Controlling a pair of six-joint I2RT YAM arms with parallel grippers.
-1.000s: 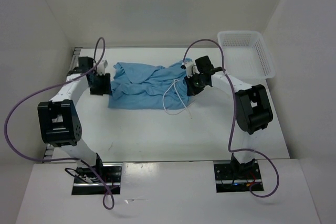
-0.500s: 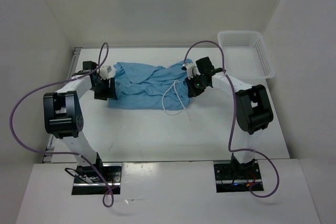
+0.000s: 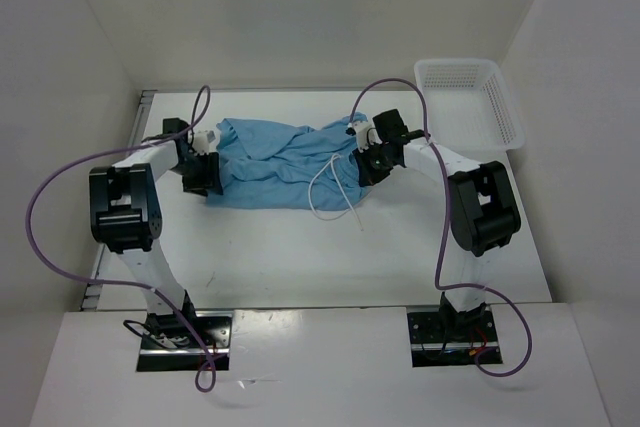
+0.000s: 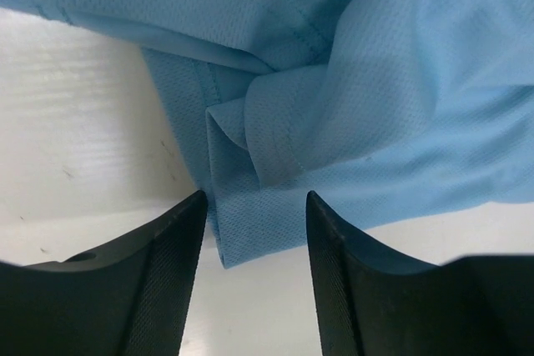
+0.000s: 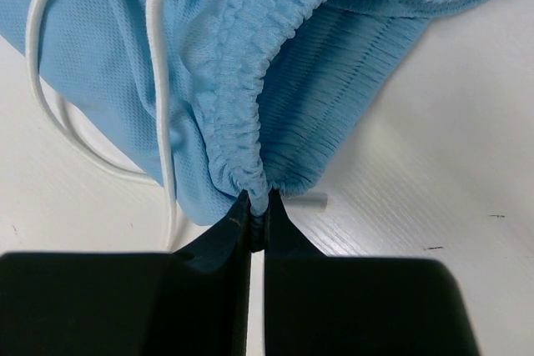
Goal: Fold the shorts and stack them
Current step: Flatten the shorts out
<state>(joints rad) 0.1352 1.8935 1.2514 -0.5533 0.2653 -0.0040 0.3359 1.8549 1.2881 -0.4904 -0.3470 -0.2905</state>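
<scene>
The light blue shorts [image 3: 280,162] lie crumpled across the middle of the white table, with the white drawstring [image 3: 335,192] trailing off the near right side. My left gripper [image 3: 205,172] is open at the shorts' left end; in the left wrist view a leg hem corner [image 4: 250,235] lies between its open fingers [image 4: 163,281]. My right gripper [image 3: 362,162] is shut on the gathered elastic waistband [image 5: 250,152] at the shorts' right end. The drawstring [image 5: 154,81] loops to the left of the pinch.
A white plastic basket [image 3: 470,102] stands at the back right of the table. White walls enclose the table on the left, back and right. Purple cables arc over both arms.
My left arm has swung in toward the shorts, and its gripper now sits at the left hem. My right gripper keeps its hold on the waistband and has hardly moved.
</scene>
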